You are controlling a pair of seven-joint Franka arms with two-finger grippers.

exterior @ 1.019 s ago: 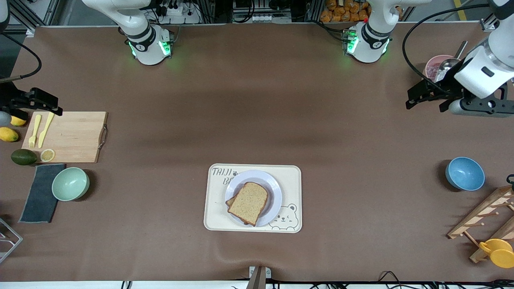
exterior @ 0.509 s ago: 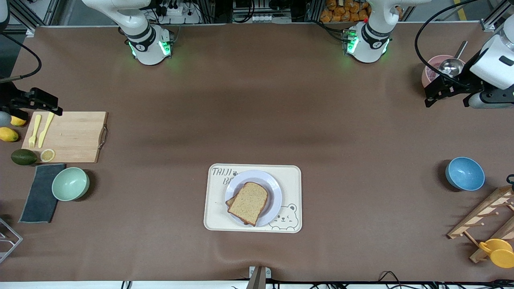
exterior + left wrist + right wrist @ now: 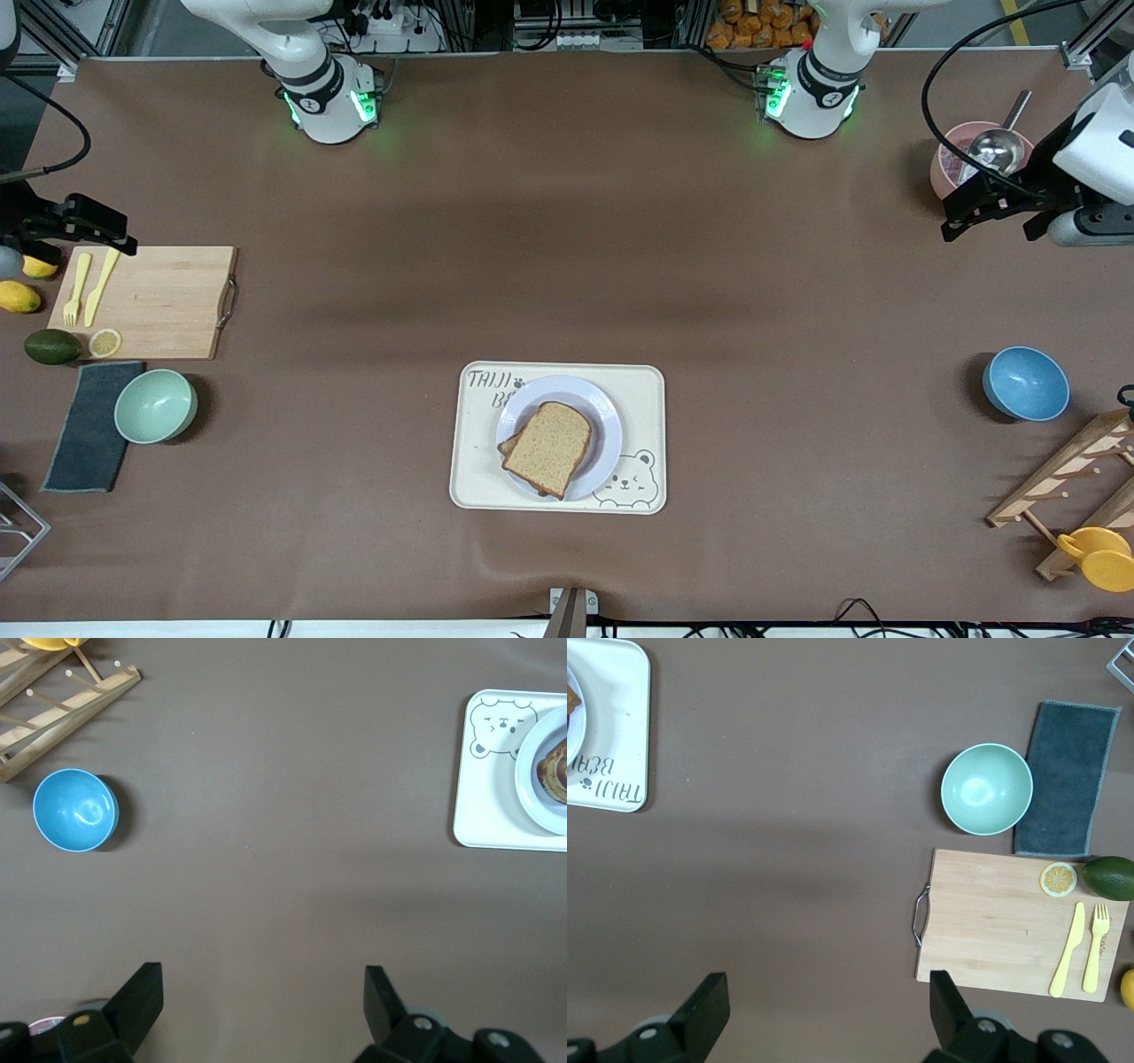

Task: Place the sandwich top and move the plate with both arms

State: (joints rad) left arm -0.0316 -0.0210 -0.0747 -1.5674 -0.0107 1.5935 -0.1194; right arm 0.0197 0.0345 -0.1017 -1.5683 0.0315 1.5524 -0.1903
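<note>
Top (image 3: 548, 447) sat on the plate (image 3: 607, 421), so placing looked done & plate move left, w/ left claw (image 3: 985, 215) and right claw (image 3: 87, 232) both apart over desk ends.

A brown covering (image 3: 567, 266) spans the whole work surface, faintly creased (a small ripple at the edge nearest the front camera). Aluminium framing (image 3: 80, 31) and cables (image 3: 567, 35) line the edge by the bases. Lighting even.

High front camera is looking down across the table (image 3: 567, 266); both wrist cameras are looking straight down, sharing the tray (image 3: 496, 828).
</note>
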